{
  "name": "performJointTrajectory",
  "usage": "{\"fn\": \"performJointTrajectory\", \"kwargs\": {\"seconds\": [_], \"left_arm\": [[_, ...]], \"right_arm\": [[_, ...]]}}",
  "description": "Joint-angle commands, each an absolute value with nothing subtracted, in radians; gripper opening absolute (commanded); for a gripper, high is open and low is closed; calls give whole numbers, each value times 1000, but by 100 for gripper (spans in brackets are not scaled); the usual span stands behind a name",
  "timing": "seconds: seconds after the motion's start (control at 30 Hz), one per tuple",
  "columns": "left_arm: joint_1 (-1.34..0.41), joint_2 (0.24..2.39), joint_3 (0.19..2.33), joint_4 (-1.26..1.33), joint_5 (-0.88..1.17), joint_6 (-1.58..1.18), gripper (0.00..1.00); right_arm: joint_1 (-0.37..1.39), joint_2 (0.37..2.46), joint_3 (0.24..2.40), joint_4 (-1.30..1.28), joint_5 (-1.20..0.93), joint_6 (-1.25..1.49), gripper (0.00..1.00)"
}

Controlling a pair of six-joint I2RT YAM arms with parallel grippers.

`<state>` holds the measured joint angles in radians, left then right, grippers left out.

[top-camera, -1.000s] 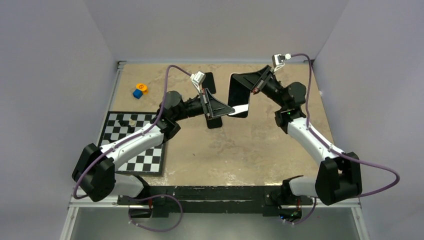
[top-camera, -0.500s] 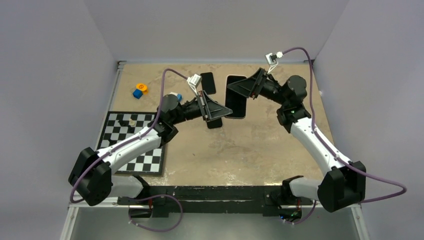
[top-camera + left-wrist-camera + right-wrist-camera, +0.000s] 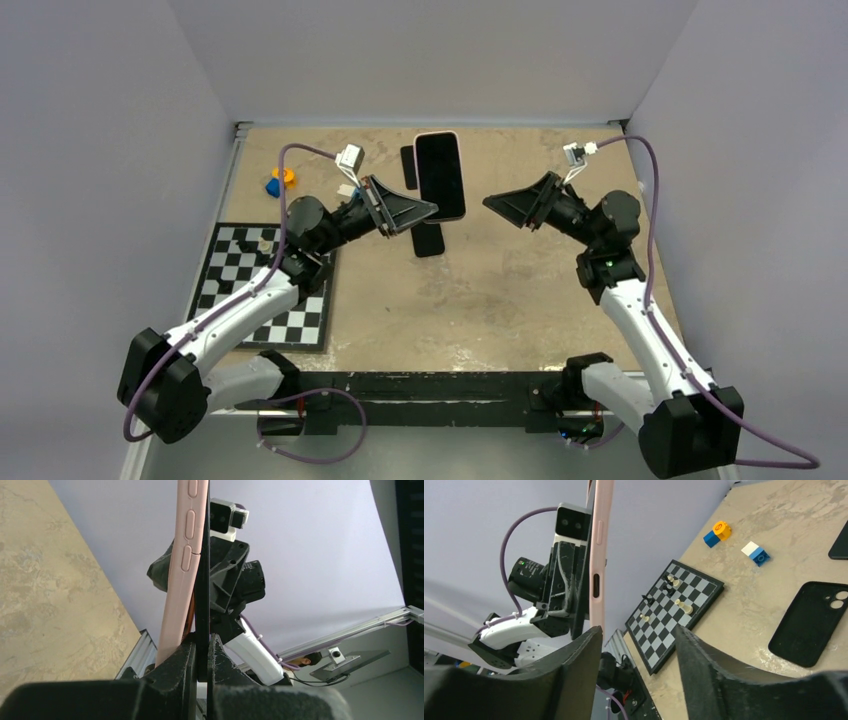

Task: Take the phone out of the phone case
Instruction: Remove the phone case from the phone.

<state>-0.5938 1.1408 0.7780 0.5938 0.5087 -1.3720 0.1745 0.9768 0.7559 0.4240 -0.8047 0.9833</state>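
L gripper [image 3: 430, 208]: jaws clamped on phone [image 3: 440, 172] in pink case [image 3: 182, 555], held aloft. R gripper [image 3: 492, 203]: jaws wide, empty, well apart from phone.

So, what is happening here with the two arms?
The left gripper is shut on the phone and holds it lifted above the table. The phone looks not yet out of its pink case. The right gripper is open and apart from it. A black case lies on the table.
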Motion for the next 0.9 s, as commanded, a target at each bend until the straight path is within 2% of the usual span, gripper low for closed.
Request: {"fn": "performJointTrajectory", "kwargs": {"seconds": [0.0, 0.1, 0.23, 0.87], "left_arm": [[-577, 1120, 762, 759, 500, -1456, 0], [-577, 1141, 762, 801, 502, -1490, 0], [-576, 1169, 764, 852, 503, -1530, 0], [-578, 1181, 773, 847, 505, -1522, 0]], "right_arm": [[173, 958, 715, 481, -824, 968, 55], [186, 977, 672, 623, -860, 1037, 52], [231, 1011, 684, 658, -870, 1040, 44], [326, 1055, 677, 810, -843, 1100, 42]]}}
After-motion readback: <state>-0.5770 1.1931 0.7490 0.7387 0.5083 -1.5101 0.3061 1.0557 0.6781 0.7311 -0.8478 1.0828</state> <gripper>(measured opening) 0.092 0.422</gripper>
